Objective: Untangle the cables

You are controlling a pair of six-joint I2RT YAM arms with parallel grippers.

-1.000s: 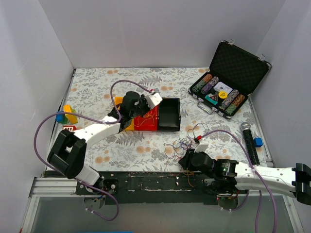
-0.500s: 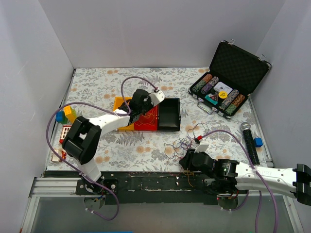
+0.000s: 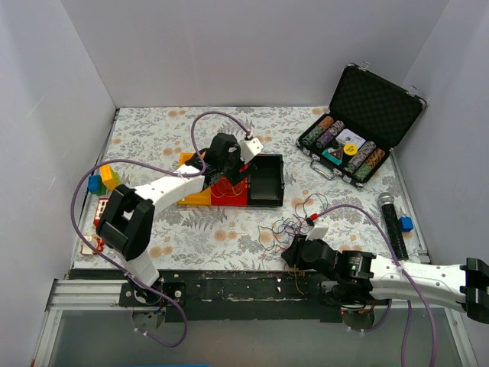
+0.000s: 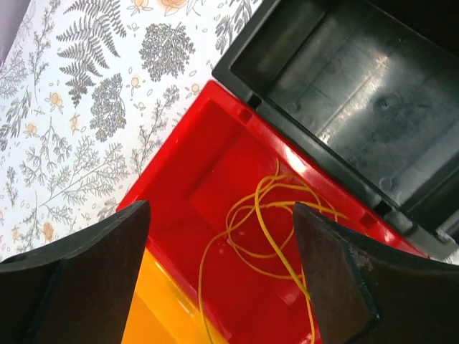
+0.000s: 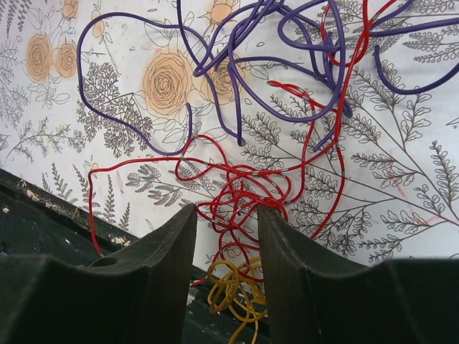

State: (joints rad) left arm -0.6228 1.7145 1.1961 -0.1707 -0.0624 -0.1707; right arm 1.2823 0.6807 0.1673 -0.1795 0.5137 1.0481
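While the left gripper [image 3: 231, 162] hangs over a box near the middle of the desk [image 3: 153, 130], its 2 fingers [image 4: 86, 265] stand wide apart with nothing between them. Straight below the gap, a thin yellow cable [image 4: 265, 229] lies in loose loops on the floor of the box's red compartment [image 4: 208, 143], clear of both fingers. A black compartment [image 4: 344, 79] adjoins the red one on the side toward the desk's right edge, and a yellow compartment [image 4: 158, 308] adjoins it on the other side.

At the near edge of the desk, right of centre, the right gripper [image 3: 290, 248] points into a tangle of wires. Its fingers [image 5: 165, 258] are partly apart. A knot of red cable [image 5: 237, 190] fills the gap between them; whether they press on it cannot be told. A small yellow coil [image 5: 233, 283] sits just under the knot, near the desk's edge. Loops of purple cable [image 5: 251, 64] spread over the flowered cloth beyond the fingertips, crossing the red strands.

Toward the far right corner an open case [image 3: 367, 115] holds stacks of poker chips. A microphone [image 3: 391, 222] lies by the right edge, and coloured toy blocks [image 3: 103, 180] sit by the left edge.
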